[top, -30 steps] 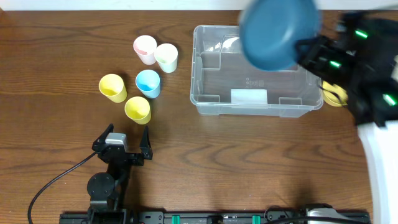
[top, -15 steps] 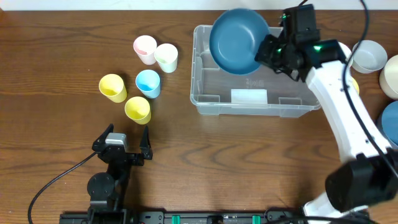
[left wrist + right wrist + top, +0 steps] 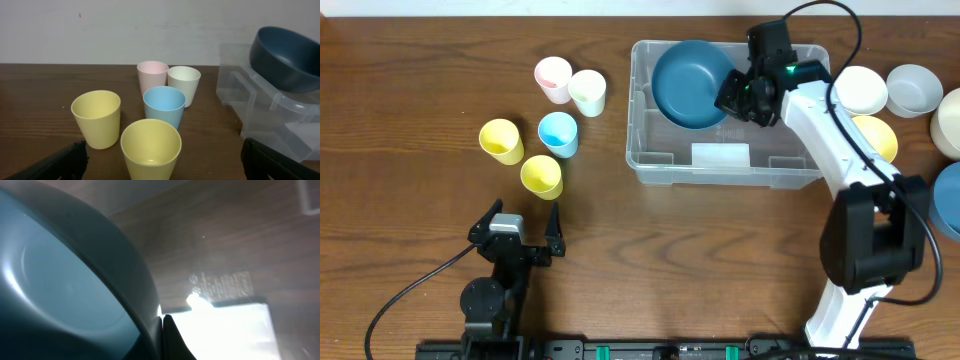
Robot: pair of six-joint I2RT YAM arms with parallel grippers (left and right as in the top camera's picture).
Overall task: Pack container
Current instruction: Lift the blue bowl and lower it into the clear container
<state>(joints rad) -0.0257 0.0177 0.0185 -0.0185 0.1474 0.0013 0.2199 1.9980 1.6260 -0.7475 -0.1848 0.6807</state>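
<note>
The clear rectangular container with a white label sits at the table's upper middle; it also shows at the right of the left wrist view. My right gripper is shut on the rim of a dark blue bowl, holding it tilted over the container's left half. The right wrist view shows the bowl pinched at its rim by my finger. My left gripper is open and empty at the front left, facing the cups.
Several cups stand left of the container: pink, pale green, blue and two yellow. Several bowls sit at the right: cream, yellow, grey-blue, blue.
My right arm has carried the dark blue bowl leftward and down toward the container's left half. The left arm has not moved.
</note>
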